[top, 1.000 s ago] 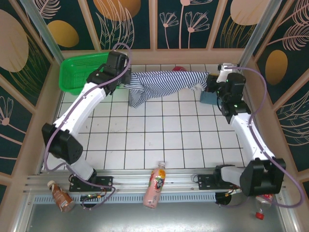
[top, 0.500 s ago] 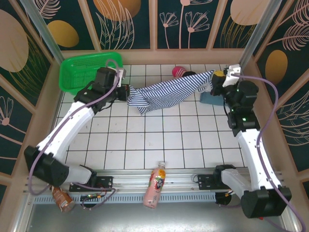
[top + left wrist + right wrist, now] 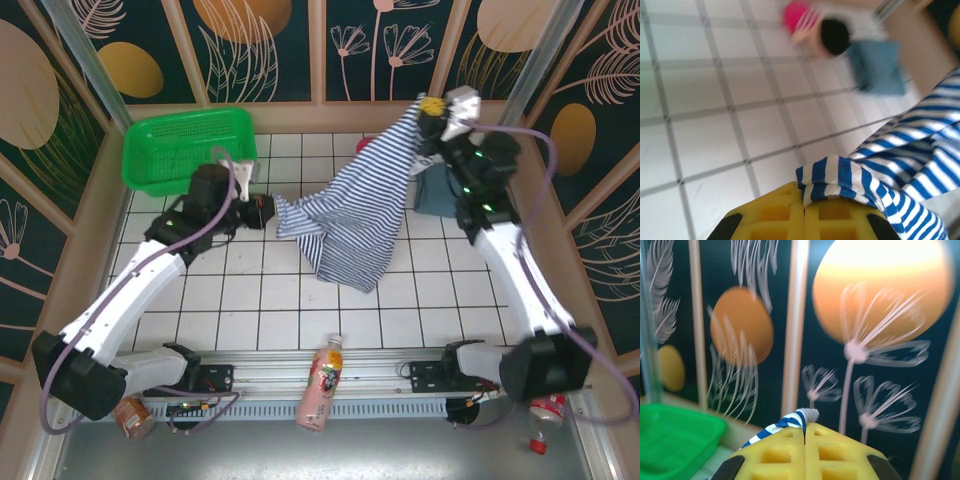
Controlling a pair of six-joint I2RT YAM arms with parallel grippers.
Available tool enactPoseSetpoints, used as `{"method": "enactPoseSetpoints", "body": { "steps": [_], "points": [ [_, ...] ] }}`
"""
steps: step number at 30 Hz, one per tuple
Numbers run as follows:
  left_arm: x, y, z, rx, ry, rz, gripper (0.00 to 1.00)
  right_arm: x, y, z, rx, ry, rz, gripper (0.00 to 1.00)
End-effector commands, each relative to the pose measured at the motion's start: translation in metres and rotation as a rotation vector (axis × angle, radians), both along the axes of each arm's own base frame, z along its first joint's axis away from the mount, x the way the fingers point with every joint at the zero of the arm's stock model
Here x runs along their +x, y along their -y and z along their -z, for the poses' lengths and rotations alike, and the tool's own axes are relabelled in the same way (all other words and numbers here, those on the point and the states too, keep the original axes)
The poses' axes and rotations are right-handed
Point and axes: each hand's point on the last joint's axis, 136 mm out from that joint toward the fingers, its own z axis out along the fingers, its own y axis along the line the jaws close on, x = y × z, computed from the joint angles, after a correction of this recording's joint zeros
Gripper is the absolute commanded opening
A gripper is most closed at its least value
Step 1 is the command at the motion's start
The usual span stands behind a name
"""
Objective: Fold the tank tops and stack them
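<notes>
Our left jaws, centre-left, and right jaws, upper right, pinch closed on the navy-and-white striped cloth tank top hanging between; we should level it, stretch taut, then lay flat.

The top camera is looking down over the desk; the left wrist camera is closely facing it, the right the back wall. All are sharing the striped top.
</notes>
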Motion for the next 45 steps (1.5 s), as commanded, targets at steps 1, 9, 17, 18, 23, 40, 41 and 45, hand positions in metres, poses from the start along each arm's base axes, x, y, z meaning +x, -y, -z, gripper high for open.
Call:
{"method": "enactPoseSetpoints", "body": {
  "steps": [1,9,17,18,23,40,41,45],
  "points": [
    [0.006,-0.023,0.071,0.154,-0.045,-0.072,0.0,0.039,-0.053,0.078,-0.019,-0.139,-0.122,0.0],
    [0.019,-0.076,0.148,0.457,-0.227,-0.266,0.1,0.097,-0.145,0.2,-0.036,-0.365,-0.189,0.0],
    [0.004,-0.107,0.169,0.634,-0.378,-0.339,0.36,0.107,-0.125,0.243,-0.048,-0.571,-0.076,0.4],
    [0.001,-0.109,0.166,0.626,-0.388,-0.345,0.4,0.102,-0.116,0.244,-0.043,-0.607,-0.064,0.44],
    [-0.029,-0.113,0.155,0.611,-0.492,-0.338,0.52,0.046,-0.074,0.26,0.05,-0.88,0.004,0.56],
    [-0.064,-0.044,0.165,0.023,-0.621,-0.341,0.55,-0.154,-0.055,0.354,0.042,-1.381,0.106,0.58],
    [-0.059,-0.041,0.165,0.015,-0.61,-0.334,0.53,-0.154,-0.056,0.356,0.048,-1.385,0.101,0.58],
    [-0.05,-0.042,0.177,0.041,-0.594,-0.337,0.48,-0.171,-0.075,0.368,0.012,-1.409,0.028,0.56]
  ]
}}
